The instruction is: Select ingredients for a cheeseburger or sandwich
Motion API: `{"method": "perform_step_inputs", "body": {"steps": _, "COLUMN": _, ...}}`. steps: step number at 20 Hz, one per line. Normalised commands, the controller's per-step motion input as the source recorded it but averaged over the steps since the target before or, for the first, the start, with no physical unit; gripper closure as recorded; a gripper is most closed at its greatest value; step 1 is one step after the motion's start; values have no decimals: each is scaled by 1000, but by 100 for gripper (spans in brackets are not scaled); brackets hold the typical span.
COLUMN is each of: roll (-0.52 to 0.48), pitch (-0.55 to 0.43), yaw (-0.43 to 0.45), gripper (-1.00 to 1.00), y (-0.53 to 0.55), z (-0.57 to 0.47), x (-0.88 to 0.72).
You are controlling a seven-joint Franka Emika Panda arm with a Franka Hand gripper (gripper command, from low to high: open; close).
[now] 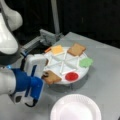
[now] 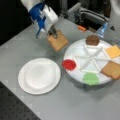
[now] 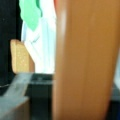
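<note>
My gripper (image 2: 53, 33) is shut on a tan toast square (image 2: 58, 41), which hangs tilted in the air beside the divided white tray (image 2: 77, 56). In both front views the tray holds the other ingredients: a second toast (image 2: 112, 70), yellow cheese (image 2: 113, 51), green leaf (image 2: 90, 78) and red disc (image 2: 69, 64). The brown patty (image 2: 92, 40) shows in full in one front view only. From the opposite side the gripper (image 1: 45, 74) and held toast (image 1: 51, 77) sit at the tray's (image 1: 82, 71) left rim. The held toast (image 3: 87, 60) fills most of the wrist view. No cheeseburger or sandwich is in view.
A white round paper plate (image 2: 39, 75) lies on the grey table near the tray, also seen at a front view's bottom (image 1: 75, 108). A grey metal mount (image 1: 47, 37) stands behind the tray. The table's dark edge (image 2: 15, 110) runs at the lower left.
</note>
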Motion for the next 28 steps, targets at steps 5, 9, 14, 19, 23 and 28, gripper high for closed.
{"method": "perform_step_inputs", "body": {"steps": 5, "roll": -160, "pitch": 22, "yaw": 403, "gripper": 100, "y": -521, "z": -220, "x": 833}}
{"method": "perform_step_inputs", "body": {"steps": 9, "roll": 43, "pitch": 18, "yaw": 365, "gripper": 100, "y": -484, "z": -216, "x": 651}}
{"method": "perform_step_inputs", "body": {"steps": 14, "roll": 139, "pitch": 2, "yaw": 272, "gripper": 100, "y": -248, "z": -166, "x": 395}}
{"method": "perform_step_inputs", "body": {"steps": 19, "roll": 192, "pitch": -116, "yaw": 228, "gripper": 100, "y": -149, "z": -259, "x": 349}}
{"method": "perform_step_inputs", "body": {"steps": 23, "roll": 213, "pitch": -104, "yaw": 193, "gripper": 100, "y": -170, "z": -187, "x": 373}}
{"method": "perform_step_inputs", "body": {"steps": 28, "roll": 149, "pitch": -86, "yaw": 196, "gripper": 100, "y": -205, "z": -123, "x": 402}}
